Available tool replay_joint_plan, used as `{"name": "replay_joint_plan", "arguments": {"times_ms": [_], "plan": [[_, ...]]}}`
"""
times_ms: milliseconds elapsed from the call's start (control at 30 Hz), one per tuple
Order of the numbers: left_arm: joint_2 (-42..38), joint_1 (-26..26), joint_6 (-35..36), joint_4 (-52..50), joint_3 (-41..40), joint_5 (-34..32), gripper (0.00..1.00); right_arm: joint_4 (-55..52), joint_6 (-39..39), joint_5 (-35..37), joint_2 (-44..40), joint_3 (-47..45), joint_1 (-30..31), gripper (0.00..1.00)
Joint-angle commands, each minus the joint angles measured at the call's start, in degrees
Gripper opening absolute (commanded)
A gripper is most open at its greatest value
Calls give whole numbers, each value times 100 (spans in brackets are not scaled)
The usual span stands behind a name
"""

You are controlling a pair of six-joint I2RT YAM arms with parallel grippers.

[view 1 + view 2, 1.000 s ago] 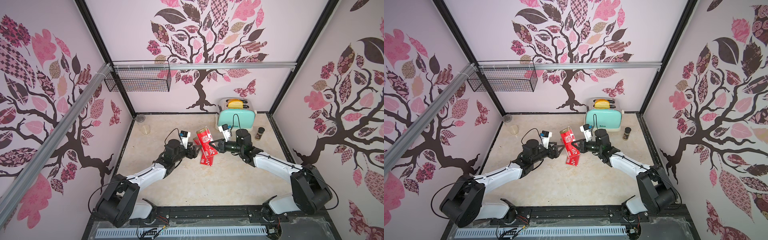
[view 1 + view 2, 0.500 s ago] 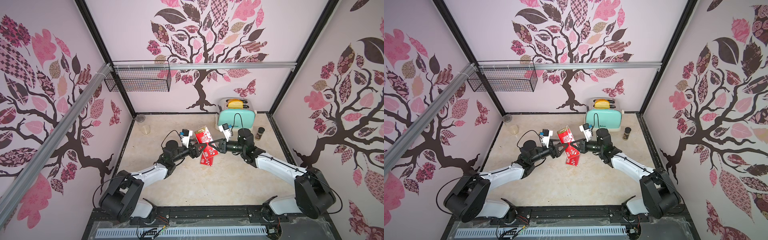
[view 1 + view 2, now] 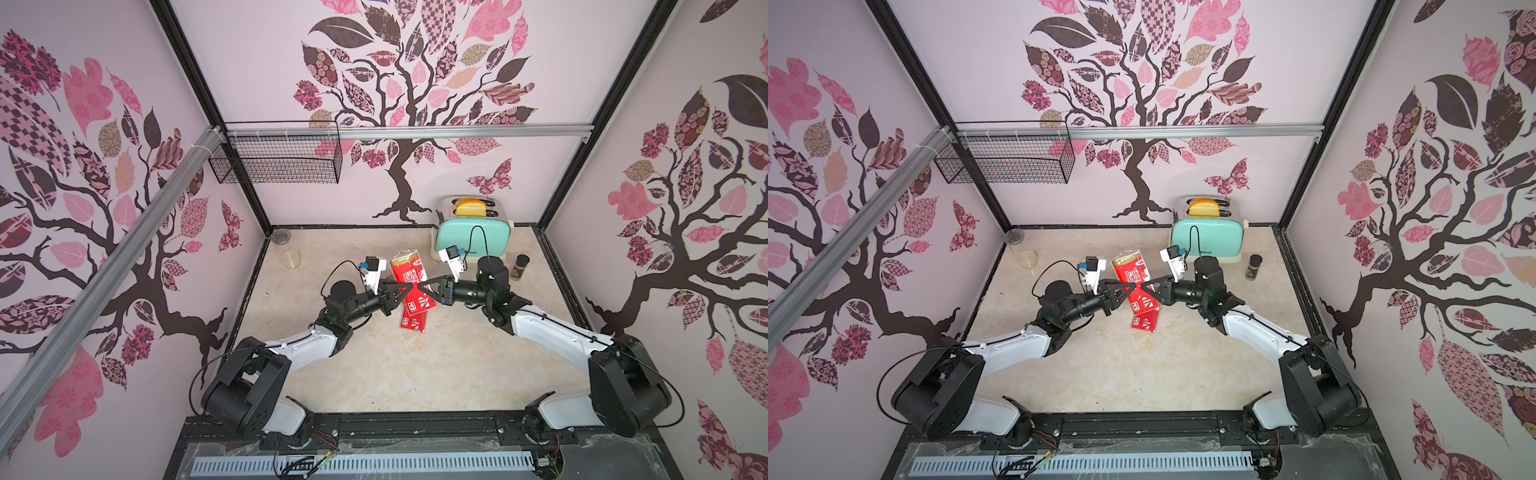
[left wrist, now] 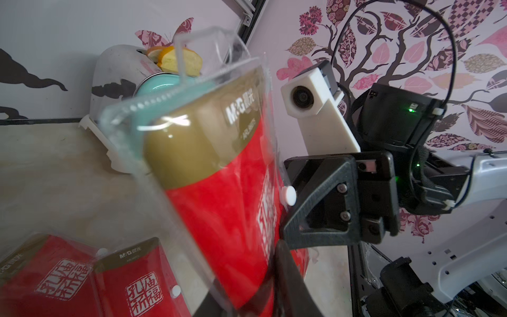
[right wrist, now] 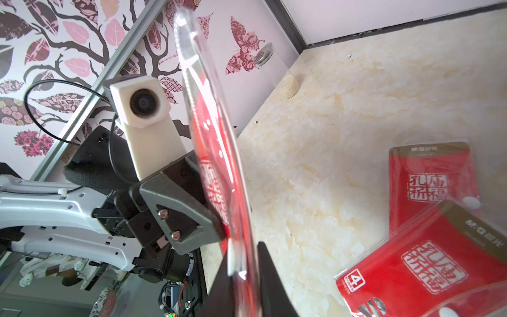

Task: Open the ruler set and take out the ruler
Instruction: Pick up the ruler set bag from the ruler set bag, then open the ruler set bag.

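Note:
The ruler set [image 3: 408,270] [image 3: 1133,269] is a clear pouch with a red and gold card inside, held upright above the table centre. My left gripper [image 3: 407,286] [image 4: 255,280] is shut on its lower left edge, one finger on each face. Opposite it, my right gripper [image 3: 422,286] [image 5: 247,263] is shut on the other edge by the white snap button [image 4: 290,195]. The pouch [image 4: 219,178] [image 5: 214,153] shows edge-on in the right wrist view. No ruler shows; it is hidden inside the pouch.
Two more red pouches [image 3: 415,320] [image 5: 430,186] lie overlapped on the table under the held one. A mint toaster [image 3: 473,241] and a spice jar [image 3: 520,266] stand at the back right. A clear cup [image 3: 291,258] sits back left, under a wire basket [image 3: 276,158].
My left gripper, open beside the pouch before, has shut on it. The right gripper's jaws have eased a little, still on the pouch. The pouch stands straighter.

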Motion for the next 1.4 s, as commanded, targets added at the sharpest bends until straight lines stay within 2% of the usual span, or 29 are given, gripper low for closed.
{"name": "replay_joint_plan", "arguments": {"times_ms": [0,133,267,433,867,1200,1367], "plan": [[-78,-48,158,33,118,21,12,-137,-133,6,-57,126,81,24],[-103,-70,194,-92,185,12,0,-462,-370,325,-155,242,84,41],[-149,-79,146,-308,260,-106,0,-904,-699,868,-304,398,88,56],[-312,-198,144,-778,367,-545,0,-1407,-1143,1715,-591,470,93,63],[-176,-448,-439,-1667,752,-1671,0,-1938,-1742,3256,-743,616,458,61],[13,-606,-444,-1919,915,-1862,0,-1991,-1958,3841,-299,939,761,57],[-20,-649,-403,-1879,956,-1784,0,-2131,-2081,4261,-11,1168,835,51]]}}
